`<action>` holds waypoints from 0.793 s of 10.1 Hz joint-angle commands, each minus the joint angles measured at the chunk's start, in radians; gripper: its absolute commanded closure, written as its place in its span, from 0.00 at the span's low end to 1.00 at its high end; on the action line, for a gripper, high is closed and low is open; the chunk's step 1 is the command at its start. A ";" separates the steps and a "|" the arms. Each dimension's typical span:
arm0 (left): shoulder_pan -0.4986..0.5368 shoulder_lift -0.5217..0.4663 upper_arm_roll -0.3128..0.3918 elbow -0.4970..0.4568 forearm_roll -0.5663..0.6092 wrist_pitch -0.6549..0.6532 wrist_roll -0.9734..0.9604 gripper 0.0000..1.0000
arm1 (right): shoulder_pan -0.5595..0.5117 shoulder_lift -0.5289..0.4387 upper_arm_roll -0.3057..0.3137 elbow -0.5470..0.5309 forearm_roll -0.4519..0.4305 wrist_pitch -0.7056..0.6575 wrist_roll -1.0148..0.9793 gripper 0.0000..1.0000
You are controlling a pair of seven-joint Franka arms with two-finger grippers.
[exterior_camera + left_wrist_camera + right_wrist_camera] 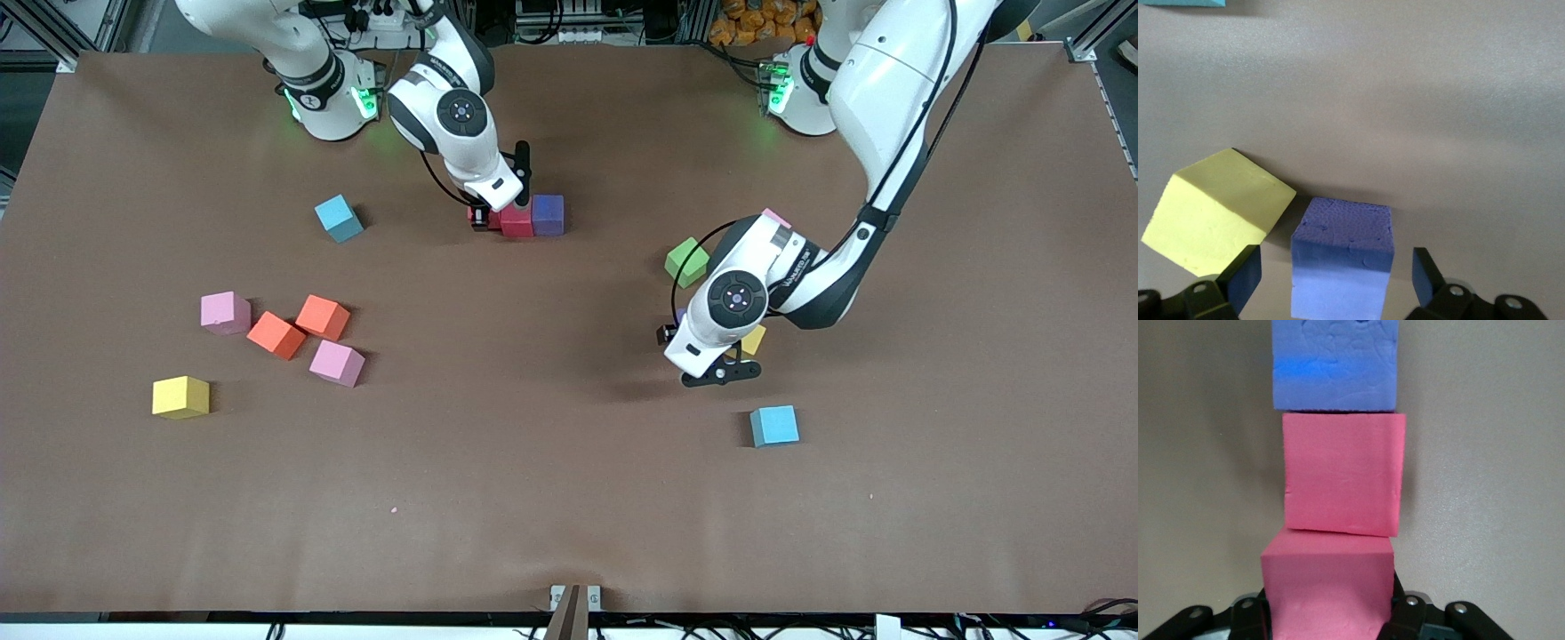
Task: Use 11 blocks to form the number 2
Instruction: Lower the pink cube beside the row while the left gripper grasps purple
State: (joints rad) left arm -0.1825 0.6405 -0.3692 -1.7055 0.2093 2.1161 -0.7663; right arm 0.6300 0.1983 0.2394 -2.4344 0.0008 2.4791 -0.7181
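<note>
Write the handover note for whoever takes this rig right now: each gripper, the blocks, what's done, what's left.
Right gripper: shut on a red block, setting it in line with another red block and a purple block.
Left gripper: open, straddling a second purple block, with a yellow block beside it.
Done: a three-block row begun.
Left: most of the digit; loose blocks are scattered toward both ends of the table.

Brown worktop (569,498); blocks in red (516,222), purple (548,214), green (686,261), pink (337,363), orange (276,335), yellow (180,396), light blue (773,425).
</note>
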 commanded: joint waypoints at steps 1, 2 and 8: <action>0.002 -0.015 -0.011 -0.020 0.019 -0.015 0.004 0.00 | -0.004 0.010 0.001 -0.014 -0.004 0.038 0.011 0.85; -0.006 -0.006 -0.013 -0.022 0.016 -0.015 -0.005 0.00 | -0.006 0.021 0.001 -0.014 -0.004 0.052 0.012 0.85; -0.008 0.033 -0.014 -0.020 0.019 0.001 0.007 0.00 | -0.007 0.036 0.000 -0.014 -0.004 0.069 0.014 0.73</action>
State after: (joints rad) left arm -0.1934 0.6639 -0.3781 -1.7287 0.2093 2.1123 -0.7663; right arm 0.6293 0.2355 0.2366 -2.4392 0.0008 2.5343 -0.7163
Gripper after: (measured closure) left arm 0.000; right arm 0.396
